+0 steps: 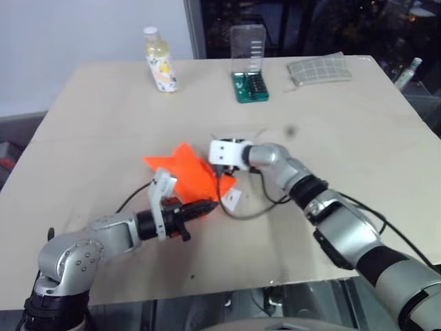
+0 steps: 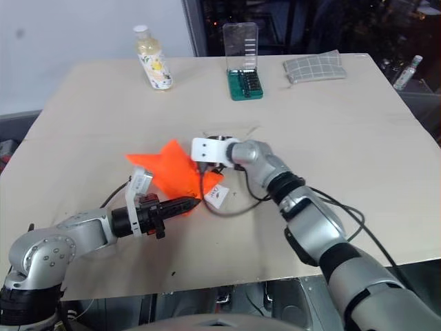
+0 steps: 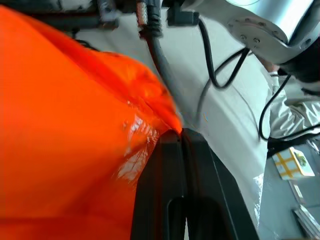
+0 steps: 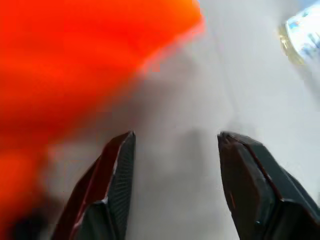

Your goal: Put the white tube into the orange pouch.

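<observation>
Your left gripper (image 1: 207,206) clenched on the orange pouch (image 1: 189,172) edge at mid-table, your right gripper (image 4: 172,150) spread and empty just beside the pouch, white tube unseen

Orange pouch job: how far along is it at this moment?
Done: the left gripper is shut on an edge of the orange pouch, pinning it on the table. In hand: the right gripper hangs open and empty beside the pouch. Left: I cannot spot the white tube, so whether it is inside is unclear.
</observation>
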`<state>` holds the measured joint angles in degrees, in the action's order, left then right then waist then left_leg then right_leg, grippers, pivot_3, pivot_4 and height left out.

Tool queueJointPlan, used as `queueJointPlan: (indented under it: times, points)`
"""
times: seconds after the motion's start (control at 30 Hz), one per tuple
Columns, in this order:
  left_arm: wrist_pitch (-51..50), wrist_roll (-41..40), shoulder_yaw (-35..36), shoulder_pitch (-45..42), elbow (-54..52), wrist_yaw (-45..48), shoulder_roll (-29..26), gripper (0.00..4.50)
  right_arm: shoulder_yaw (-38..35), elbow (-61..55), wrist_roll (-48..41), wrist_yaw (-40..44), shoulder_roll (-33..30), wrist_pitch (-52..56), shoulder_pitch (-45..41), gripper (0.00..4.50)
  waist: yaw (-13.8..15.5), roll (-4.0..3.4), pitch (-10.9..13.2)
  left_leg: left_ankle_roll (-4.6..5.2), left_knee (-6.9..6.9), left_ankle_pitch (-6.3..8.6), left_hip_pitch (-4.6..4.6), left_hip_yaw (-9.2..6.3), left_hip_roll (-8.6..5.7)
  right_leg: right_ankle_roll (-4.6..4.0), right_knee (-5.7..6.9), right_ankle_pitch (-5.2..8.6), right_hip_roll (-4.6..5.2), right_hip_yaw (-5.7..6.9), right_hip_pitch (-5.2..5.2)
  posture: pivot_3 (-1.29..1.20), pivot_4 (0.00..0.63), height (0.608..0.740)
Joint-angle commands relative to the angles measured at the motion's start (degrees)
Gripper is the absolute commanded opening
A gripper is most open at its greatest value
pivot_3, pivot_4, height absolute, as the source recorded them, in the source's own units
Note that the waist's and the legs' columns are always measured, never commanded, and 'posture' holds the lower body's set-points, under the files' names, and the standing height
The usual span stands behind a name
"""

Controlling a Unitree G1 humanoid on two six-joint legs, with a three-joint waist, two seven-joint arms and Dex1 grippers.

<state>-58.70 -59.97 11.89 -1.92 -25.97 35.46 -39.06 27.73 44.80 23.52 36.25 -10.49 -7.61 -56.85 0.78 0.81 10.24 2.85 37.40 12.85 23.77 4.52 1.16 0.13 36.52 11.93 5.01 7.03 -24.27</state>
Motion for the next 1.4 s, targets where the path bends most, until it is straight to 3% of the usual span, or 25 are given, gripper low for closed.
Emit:
queueJointPlan:
  times: [0.03,0.2,0.47,0.6,0.87,0.93,1.0,1.1,1.23,1.4]
  points:
    - [1.19,-0.01,-0.42,-1.42,-0.5,1.76,-0.18,0.0,-0.84,-12.73,-2.52,10.1,-5.79,5.52,7.25,2.63,0.12,0.02,-0.02,0.01,0.0,0.0,0.0,-0.01,-0.03,0.0,-0.02,0.0,0.02,-0.01,0.02,0.0,0.15,0.74]
    - [1.63,1.61,-2.7,-3.98,1.93,4.17,-0.41,0.0,-2.26,-36.32,-9.2,21.95,-13.53,16.37,19.05,2.63,-0.3,0.02,-0.07,0.19,-0.04,0.11,0.03,-0.06,-0.01,0.24,-0.11,-0.13,-0.1,-0.02,0.12,0.0,0.15,0.74]
    - [1.69,4.12,-4.42,-7.49,5.21,7.59,-0.85,0.0,-9.06,-48.49,-17.52,21.42,-13.77,29.44,23.53,2.63,-0.72,0.02,-0.03,0.39,-0.08,-0.01,0.05,-0.04,0.34,0.08,-0.18,-0.03,-0.5,0.0,0.02,0.0,0.15,0.74]
    - [1.71,5.03,-4.73,-7.87,5.78,8.8,-1.11,0.0,-8.05,-44.2,-17.29,17.27,-10.57,26.62,21.96,2.63,-0.74,0.03,-0.02,0.37,-0.07,0.03,0.06,-0.02,0.33,0.08,-0.19,-0.03,-0.46,-0.01,0.02,0.0,0.15,0.74]
    - [1.7,5.34,-3.64,-6.91,4.8,8.83,-1.23,0.0,-2.73,-16.57,-12.02,10.79,-2.31,11.55,12.96,2.63,-1.5,0.06,-0.02,0.44,-0.08,-0.04,0.06,0.01,0.31,0.08,-0.18,-0.03,-0.48,-0.05,0.01,0.0,0.15,0.74]
    - [1.77,5.11,-3.12,-6.12,4.05,8.44,-1.15,0.0,-1.99,-12.12,-11.63,12.71,-2.57,10.3,11.76,2.09,-1.57,0.06,-0.02,0.44,-0.07,-0.04,0.03,0.04,0.31,0.07,-0.17,-0.04,-0.49,-0.08,0.02,0.0,0.15,0.74]
    - [1.82,4.79,-2.55,-5.38,3.38,7.9,-1.02,0.0,-1.51,-11.19,-12.17,16.17,-3.73,10.88,11.68,1.02,-1.5,0.06,-0.04,0.43,-0.06,-0.04,-0.05,0.06,0.32,0.07,-0.1,-0.04,-0.46,-0.1,0.06,0.0,0.15,0.74]
    - [1.94,4.58,-1.89,-4.42,2.77,7.46,-0.85,0.0,-1.63,-13.32,-12.97,19.76,-5.4,12.17,12.44,0.05,-1.25,0.03,-0.06,0.31,-0.01,0.02,-0.07,0.03,0.31,0.08,-0.05,-0.04,-0.41,-0.07,0.09,0.0,0.15,0.74]
    - [2.25,4.4,-1.76,-3.63,2.11,7.32,-0.2,0.0,-2.62,-16.29,-12.84,19.0,-6.86,12.03,13.06,0.05,-0.98,0.04,-0.07,0.17,0.02,0.1,-0.06,-0.01,0.14,0.02,-0.01,0.0,-0.18,-0.04,0.09,0.0,0.15,0.74]
    - [2.49,2.35,-1.3,-5.39,2.52,7.5,1.78,0.0,-6.35,-22.48,-11.66,10.39,-7.48,10.05,13.14,0.05,-0.73,0.04,-0.05,0.17,0.01,0.1,0.01,-0.01,0.09,0.08,-0.01,-0.04,-0.12,-0.02,0.07,0.0,0.15,0.74]
